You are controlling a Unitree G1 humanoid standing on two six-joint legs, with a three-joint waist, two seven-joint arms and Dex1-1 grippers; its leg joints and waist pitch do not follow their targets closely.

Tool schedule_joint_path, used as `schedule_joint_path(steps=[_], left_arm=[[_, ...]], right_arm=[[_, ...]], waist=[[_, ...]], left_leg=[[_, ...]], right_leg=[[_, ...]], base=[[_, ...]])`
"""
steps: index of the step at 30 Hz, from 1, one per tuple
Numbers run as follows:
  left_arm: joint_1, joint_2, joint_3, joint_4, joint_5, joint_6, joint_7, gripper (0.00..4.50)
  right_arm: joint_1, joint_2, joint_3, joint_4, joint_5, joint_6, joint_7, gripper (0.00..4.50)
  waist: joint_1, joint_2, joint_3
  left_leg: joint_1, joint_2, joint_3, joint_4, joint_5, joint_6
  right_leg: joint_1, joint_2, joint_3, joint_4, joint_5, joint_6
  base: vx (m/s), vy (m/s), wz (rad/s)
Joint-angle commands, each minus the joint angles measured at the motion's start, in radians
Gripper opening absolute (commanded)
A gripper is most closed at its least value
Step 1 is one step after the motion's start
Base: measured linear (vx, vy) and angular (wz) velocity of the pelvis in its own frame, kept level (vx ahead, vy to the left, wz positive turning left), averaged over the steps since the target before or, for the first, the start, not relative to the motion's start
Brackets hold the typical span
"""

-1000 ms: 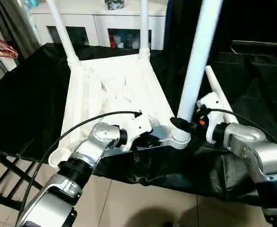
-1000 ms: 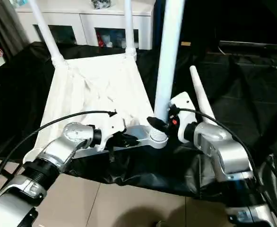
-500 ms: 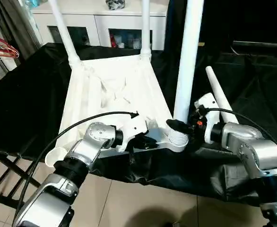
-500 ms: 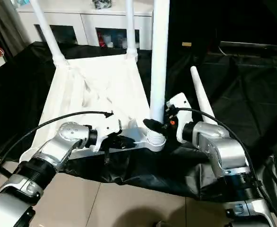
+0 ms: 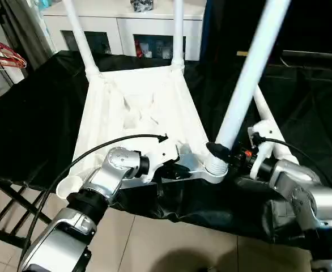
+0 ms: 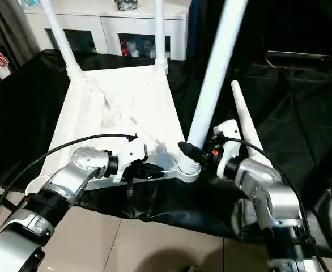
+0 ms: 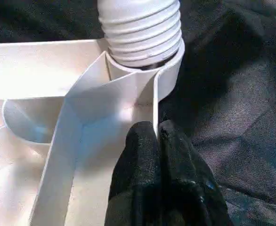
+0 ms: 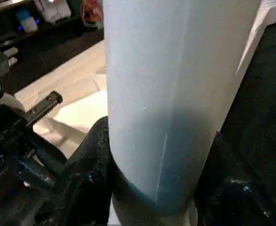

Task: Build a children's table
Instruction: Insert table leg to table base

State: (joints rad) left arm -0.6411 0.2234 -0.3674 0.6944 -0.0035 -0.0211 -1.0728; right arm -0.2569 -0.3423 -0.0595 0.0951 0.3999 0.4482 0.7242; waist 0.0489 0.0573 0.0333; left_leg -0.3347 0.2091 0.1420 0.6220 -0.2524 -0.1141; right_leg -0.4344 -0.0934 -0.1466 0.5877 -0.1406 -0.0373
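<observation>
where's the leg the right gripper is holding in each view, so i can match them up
Left eye view: the leg slants up to the right from the near right corner socket.
Right eye view: leg, centre, slanting likewise.
Left wrist view: its ribbed end sits in the socket.
Right wrist view: the leg's shaft, close up.
Shared landmark: that corner socket.

Black cloth (image 5: 35,119) covers worktop, creased, hanging over near edge. White cabinet (image 5: 126,25) with glass doors stands behind, small coloured items on shelves inside. Beige tiled floor (image 5: 154,243) below. Red hangers (image 5: 4,54) at far left. Black folding frame (image 5: 7,209) under worktop edge.
</observation>
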Motion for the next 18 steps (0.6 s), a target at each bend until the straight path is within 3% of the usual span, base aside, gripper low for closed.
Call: schedule_joint_path(steps=[1,6,12,18], left_arm=[[-0.033,0.004,0.028,0.015,0.007,-0.018,0.023,0.0],[-0.047,-0.004,0.036,0.04,0.014,-0.026,0.052,0.0],[-0.055,-0.008,0.039,0.056,0.016,-0.035,0.061,0.0],[-0.054,0.0,0.03,0.061,0.022,-0.054,0.035,0.0]], right_arm=[[0.068,0.001,0.013,0.012,-0.041,-0.016,-0.036,1.86],[0.134,0.026,0.033,-0.041,-0.085,-0.098,-0.089,1.86],[0.175,0.058,0.028,-0.074,-0.102,-0.131,-0.131,1.86],[0.14,-0.009,0.143,-0.076,-0.164,-0.107,-0.076,1.86]], waist=[[0.007,-0.017,-0.068],[0.011,-0.023,-0.064],[0.009,-0.017,-0.062],[0.0,-0.016,-0.059]], left_leg=[[-0.027,-0.002,0.016,-0.067,0.012,0.12],[-0.025,-0.005,0.019,-0.071,-0.024,0.107],[-0.025,-0.005,0.016,-0.075,-0.054,0.1],[-0.021,-0.004,0.015,-0.078,-0.085,0.1]], right_leg=[[0.093,-0.044,0.048,-0.078,-0.311,-0.086],[0.09,-0.042,0.046,-0.089,-0.378,-0.056],[0.089,-0.043,0.043,-0.096,-0.409,-0.032],[0.091,-0.043,0.042,-0.101,-0.416,-0.042]], base=[[0.0,0.0,0.0],[0.0,0.0,0.0],[0.0,0.0,0.0],[0.0,0.0,0.0]])
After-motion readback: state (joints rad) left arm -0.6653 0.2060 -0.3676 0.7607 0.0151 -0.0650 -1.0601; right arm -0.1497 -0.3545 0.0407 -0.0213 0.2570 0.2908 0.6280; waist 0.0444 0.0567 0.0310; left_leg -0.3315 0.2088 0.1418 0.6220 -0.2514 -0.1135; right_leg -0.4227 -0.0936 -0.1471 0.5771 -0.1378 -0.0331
